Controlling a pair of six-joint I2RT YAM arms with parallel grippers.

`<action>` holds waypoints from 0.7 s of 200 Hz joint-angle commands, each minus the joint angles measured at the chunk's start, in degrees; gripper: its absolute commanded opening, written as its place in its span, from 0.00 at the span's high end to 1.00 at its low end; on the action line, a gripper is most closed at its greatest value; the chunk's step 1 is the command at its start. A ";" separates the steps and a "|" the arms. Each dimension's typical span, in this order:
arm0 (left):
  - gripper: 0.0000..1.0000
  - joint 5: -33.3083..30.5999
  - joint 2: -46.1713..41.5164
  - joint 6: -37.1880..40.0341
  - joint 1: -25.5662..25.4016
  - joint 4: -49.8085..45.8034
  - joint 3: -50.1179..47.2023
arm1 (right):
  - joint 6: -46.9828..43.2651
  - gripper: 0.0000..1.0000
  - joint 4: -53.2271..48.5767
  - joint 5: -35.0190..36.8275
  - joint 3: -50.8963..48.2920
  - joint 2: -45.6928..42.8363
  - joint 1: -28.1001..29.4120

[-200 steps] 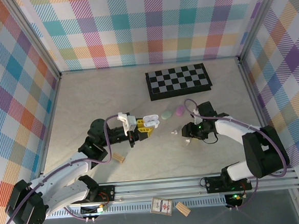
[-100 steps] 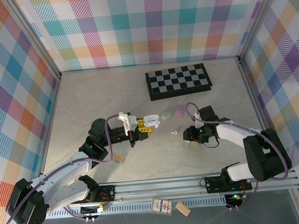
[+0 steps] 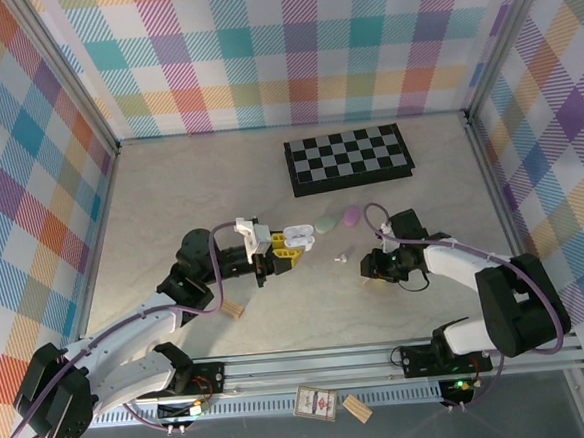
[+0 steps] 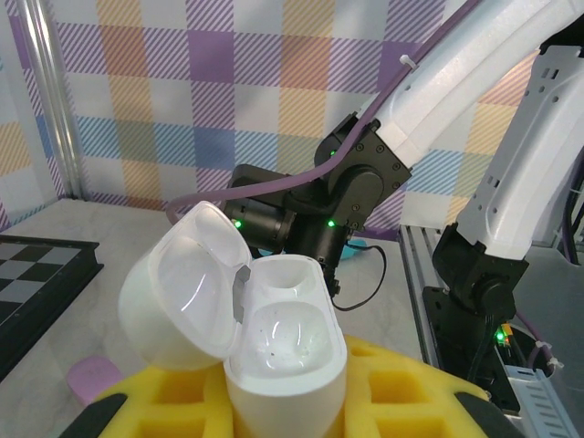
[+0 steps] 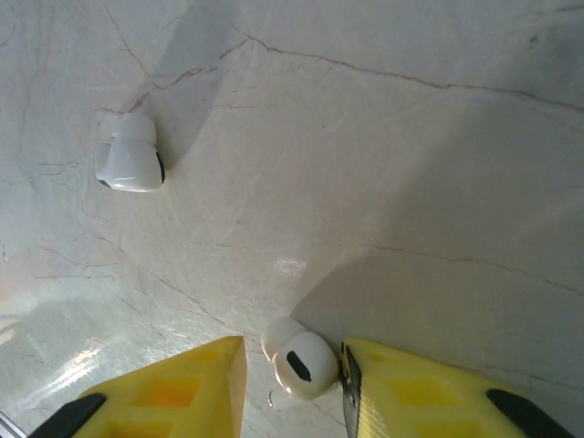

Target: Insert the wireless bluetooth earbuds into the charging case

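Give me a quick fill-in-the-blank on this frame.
The left pincer holds a case whose lid is ___. The case's wells are ___. The earbud between the fingers of the right pincer is coloured ___.
Missing: open; empty; white.
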 commanded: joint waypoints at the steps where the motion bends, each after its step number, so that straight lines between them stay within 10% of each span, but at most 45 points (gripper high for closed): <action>1: 0.97 1.29 0.17 -0.31 -0.44 1.96 1.74 | 0.28 0.69 0.75 -0.39 -0.14 1.30 0.03; 140: 0.97 -0.95 2.78 -1.09 -0.44 2.86 1.30 | -2.82 0.78 -3.02 6.62 2.15 -10.35 2.96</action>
